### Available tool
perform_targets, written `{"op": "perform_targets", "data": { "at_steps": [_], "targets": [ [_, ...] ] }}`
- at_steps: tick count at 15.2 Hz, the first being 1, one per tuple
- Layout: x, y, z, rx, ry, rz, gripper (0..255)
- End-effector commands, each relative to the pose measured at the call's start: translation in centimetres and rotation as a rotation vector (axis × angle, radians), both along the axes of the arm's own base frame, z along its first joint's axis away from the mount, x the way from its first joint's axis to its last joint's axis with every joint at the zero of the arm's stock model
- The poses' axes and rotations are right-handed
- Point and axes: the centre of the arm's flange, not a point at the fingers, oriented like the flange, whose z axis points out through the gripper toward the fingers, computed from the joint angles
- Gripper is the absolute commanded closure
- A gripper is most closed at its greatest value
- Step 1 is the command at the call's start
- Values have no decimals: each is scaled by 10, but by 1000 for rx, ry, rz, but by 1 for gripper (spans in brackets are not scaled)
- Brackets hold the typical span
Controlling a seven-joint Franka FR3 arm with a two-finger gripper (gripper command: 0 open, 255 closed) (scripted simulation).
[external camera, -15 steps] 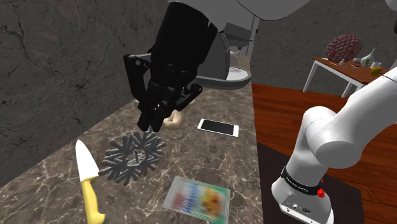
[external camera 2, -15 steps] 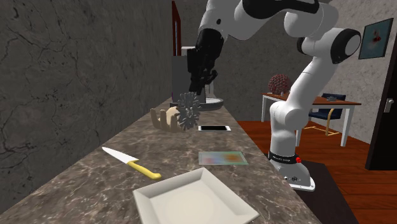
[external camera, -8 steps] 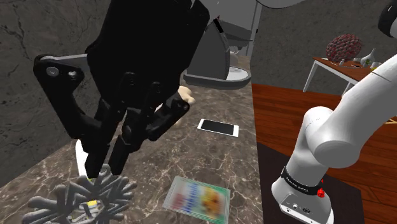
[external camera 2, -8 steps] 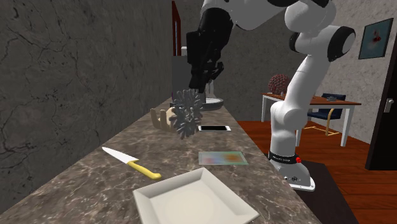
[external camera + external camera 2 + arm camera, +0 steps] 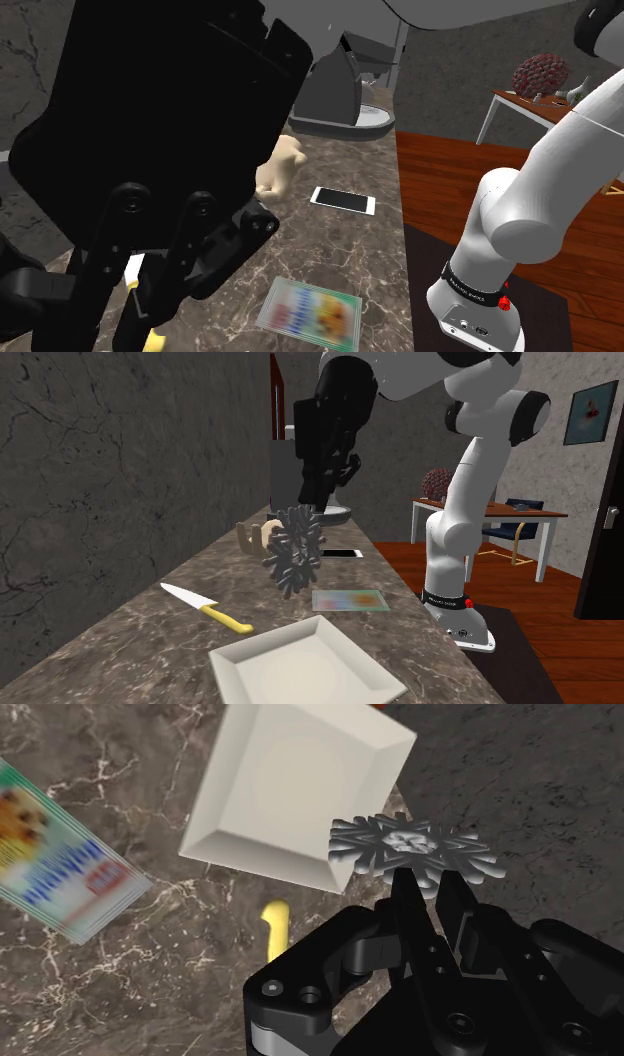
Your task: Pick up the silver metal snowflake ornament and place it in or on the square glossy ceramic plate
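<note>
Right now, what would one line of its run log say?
phase: lifted | end effector: shut on snowflake ornament | ornament: in the air above counter | plate: empty

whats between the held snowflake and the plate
Nothing stands there: in the second exterior view, only a flat card, a little to the right, lies on the counter between the snowflake and the plate.

The plate [image 5: 265, 640] sits on the counter [image 5: 120, 642], nearest in the second exterior view. A knife [image 5: 212, 611] lies left of the plate, a card [image 5: 348, 600] just behind it, and a phone [image 5: 337, 553] and holder [image 5: 255, 536] farther behind. The snowflake ornament [image 5: 293, 549] hangs above the counter behind the plate, clasped in the gripper [image 5: 304, 505].
</note>
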Motion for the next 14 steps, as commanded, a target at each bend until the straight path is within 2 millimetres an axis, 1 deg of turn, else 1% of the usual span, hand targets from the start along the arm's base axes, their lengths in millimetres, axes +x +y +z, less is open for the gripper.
{"op": "perform_targets", "data": {
  "at_steps": [1,14],
  "targets": [
    [0,0,-10,0,0,0,255],
    [0,0,-79,0,0,0,255]
  ]
}}
